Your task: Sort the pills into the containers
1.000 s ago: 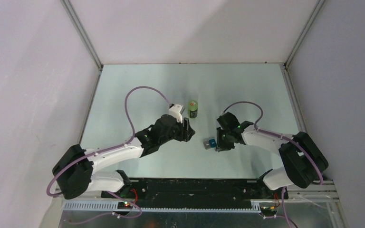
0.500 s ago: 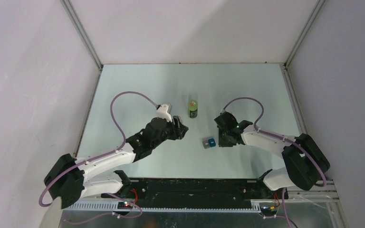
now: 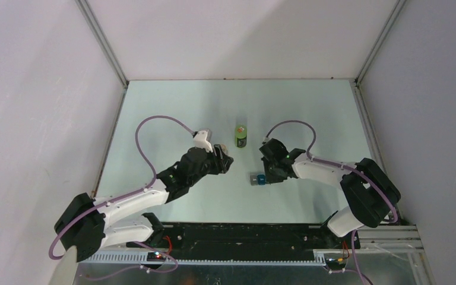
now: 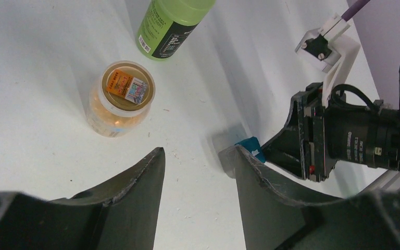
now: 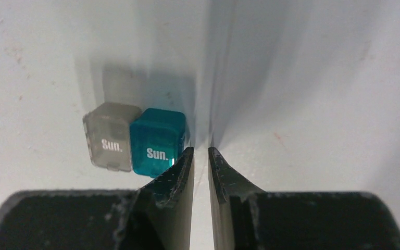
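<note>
The lime-green container with a dark label (image 3: pixel 241 136) (image 4: pixel 173 23) stands upright mid-table. Just in front of it the pale beige one with an orange top (image 4: pixel 120 98) stands free. My left gripper (image 4: pixel 198 156) (image 3: pixel 226 161) hovers open short of the beige one, with only bare table between its fingers. Two small pill boxes marked "Sun." lie side by side, one grey (image 5: pixel 109 136) (image 3: pixel 253 179) and one teal (image 5: pixel 157 140) (image 3: pixel 262 179). My right gripper (image 5: pixel 200 151) (image 3: pixel 266 175) is shut to a thin slit and holds nothing. Its left finger (image 5: pixel 174 177) rests against the teal box's side. The pills themselves are hidden.
Pale walls and metal rails (image 3: pixel 104 50) close off the table (image 3: pixel 172 107) at the left, back and right. The right arm's wrist (image 4: pixel 344 138) sits close beside my left gripper's right finger. Both arm bases stand at the near edge.
My left arm pulled back to the left, away from the lime-green container. My right gripper slid left, and the two boxes shifted a little left with it.
</note>
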Robot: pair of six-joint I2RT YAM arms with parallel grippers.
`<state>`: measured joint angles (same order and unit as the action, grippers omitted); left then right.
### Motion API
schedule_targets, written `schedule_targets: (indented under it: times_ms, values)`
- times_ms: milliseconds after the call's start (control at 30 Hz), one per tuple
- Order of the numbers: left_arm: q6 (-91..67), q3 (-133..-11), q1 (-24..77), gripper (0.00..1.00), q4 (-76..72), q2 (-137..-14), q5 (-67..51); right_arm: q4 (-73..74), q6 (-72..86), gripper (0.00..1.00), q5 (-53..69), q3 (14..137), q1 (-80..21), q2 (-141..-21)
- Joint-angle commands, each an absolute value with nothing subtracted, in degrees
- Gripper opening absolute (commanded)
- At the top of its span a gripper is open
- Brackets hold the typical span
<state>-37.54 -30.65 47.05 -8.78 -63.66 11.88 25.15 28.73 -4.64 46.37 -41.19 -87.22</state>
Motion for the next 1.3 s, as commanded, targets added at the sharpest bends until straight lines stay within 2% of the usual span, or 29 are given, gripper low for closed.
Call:
schedule_targets:
  times_ms: [0,200,267,367,667,733,900,1133,1267]
  values:
    - [-39.01,-29.70,46.55,0.58,-11.37,-62.86,13.07,24.45,27.19,0.20,-1.25,48.47,-44.00,-87.69]
    - [-40.09,-29.02,45.56,0.58,-11.91,-62.74,12.94,20.28,26.44,0.24,5.90,48.75,-45.46,-89.08]
    - [-40.46,-28.74,45.14,0.58,-11.97,-62.36,13.02,20.04,26.16,0.30,6.00,49.40,-45.86,-89.00]
    - [-41.25,-28.08,44.35,0.58,-12.02,-61.51,13.17,23.68,25.88,0.44,2.96,50.32,-45.95,-88.21]
    - [-42.28,-24.88,42.48,0.59,-11.88,-57.36,14.39,26.45,11.81,0.72,3.91,50.61,-48.22,-83.92]
    - [-42.30,-24.62,42.19,0.60,-11.35,-56.44,14.92,25.89,10.74,0.75,3.96,51.72,-48.39,-84.23]
    - [-42.64,-23.80,41.45,0.60,-10.22,-54.33,15.59,24.87,10.14,0.75,3.25,55.10,-50.04,-87.54]
    - [-43.98,-22.76,40.29,0.60,-9.57,-52.64,15.81,25.37,11.21,0.62,0.41,60.18,-52.69,-95.26]
    - [-44.56,-22.15,39.96,0.61,-9.60,-52.25,15.69,25.16,11.62,0.58,-2.70,60.26,-53.81,-96.37]
